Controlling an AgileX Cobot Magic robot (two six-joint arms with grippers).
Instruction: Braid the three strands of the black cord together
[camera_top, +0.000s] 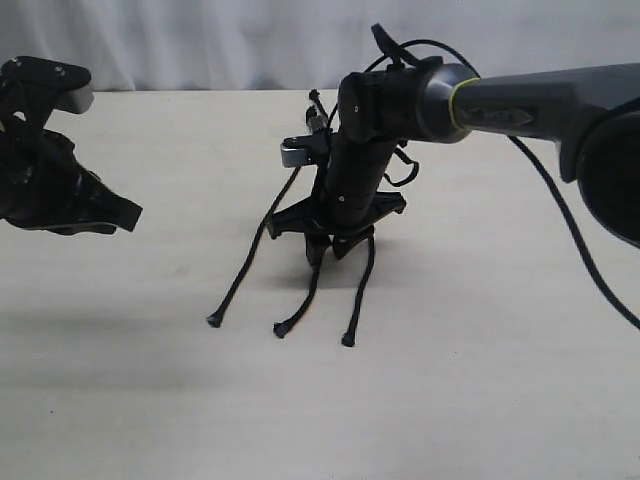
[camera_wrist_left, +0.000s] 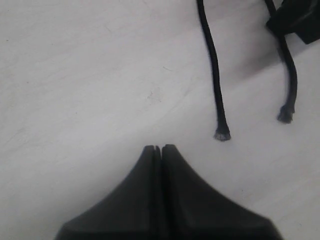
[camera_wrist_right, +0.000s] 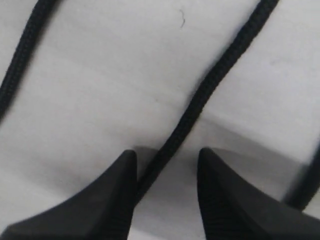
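Observation:
The black cord's knotted head (camera_top: 316, 108) lies at the back of the table, and its three strands run toward the front. The left strand (camera_top: 250, 258) (camera_wrist_left: 214, 75) lies apart from the others. The middle strand (camera_top: 300, 308) (camera_wrist_left: 291, 85) and the right strand (camera_top: 360, 300) come out from under my right gripper (camera_top: 333, 250). That gripper points down at the table and is open (camera_wrist_right: 167, 152), with one strand (camera_wrist_right: 200, 100) lying between its fingers, close to one finger (camera_wrist_right: 122, 175). My left gripper (camera_top: 125, 215) (camera_wrist_left: 161, 148) hovers shut and empty at the far left.
A small silver clip (camera_top: 296, 152) sits by the cord's head. A glossy black arm cable (camera_top: 560, 215) hangs from the right arm. The pale tabletop (camera_top: 150, 400) ends at a white curtain (camera_top: 200, 40) at the back.

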